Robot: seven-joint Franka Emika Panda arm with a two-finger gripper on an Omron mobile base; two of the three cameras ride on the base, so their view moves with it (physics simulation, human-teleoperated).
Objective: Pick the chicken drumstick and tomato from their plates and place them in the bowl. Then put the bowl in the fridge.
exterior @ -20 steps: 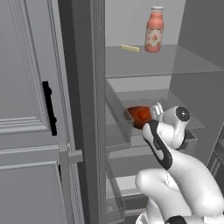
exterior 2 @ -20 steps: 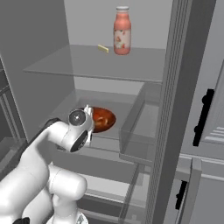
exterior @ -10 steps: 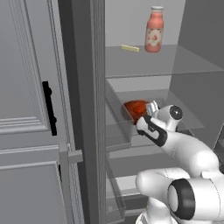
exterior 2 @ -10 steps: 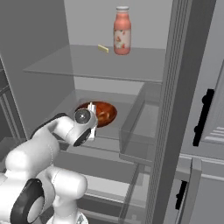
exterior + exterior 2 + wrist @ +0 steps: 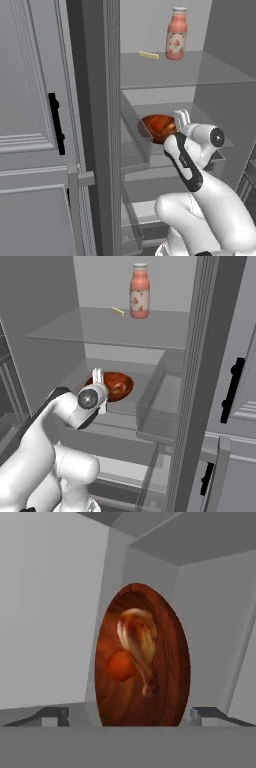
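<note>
The reddish-brown bowl [image 5: 152,126] [image 5: 120,387] [image 5: 170,682] rests on the middle glass shelf inside the open fridge [image 5: 165,75] [image 5: 65,291]. In it lie the brown chicken drumstick [image 5: 136,639] and the red tomato [image 5: 120,664]. My gripper [image 5: 181,118] [image 5: 98,377] [image 5: 130,714] stands open at the bowl's near rim. Its fingertips [image 5: 55,713] are spread and clear of the bowl. The plates are out of view.
A pink bottle [image 5: 176,35] [image 5: 139,292] and a small yellow stick [image 5: 149,55] [image 5: 117,311] sit on the upper shelf. The cabinet door [image 5: 30,125] with its black handle [image 5: 56,124] is close on the left. A clear bin [image 5: 160,406] flanks the bowl's shelf.
The gripper carried the bowl deeper onto the middle shelf, then opened and let go of its rim. The bowl now rests on the shelf.
</note>
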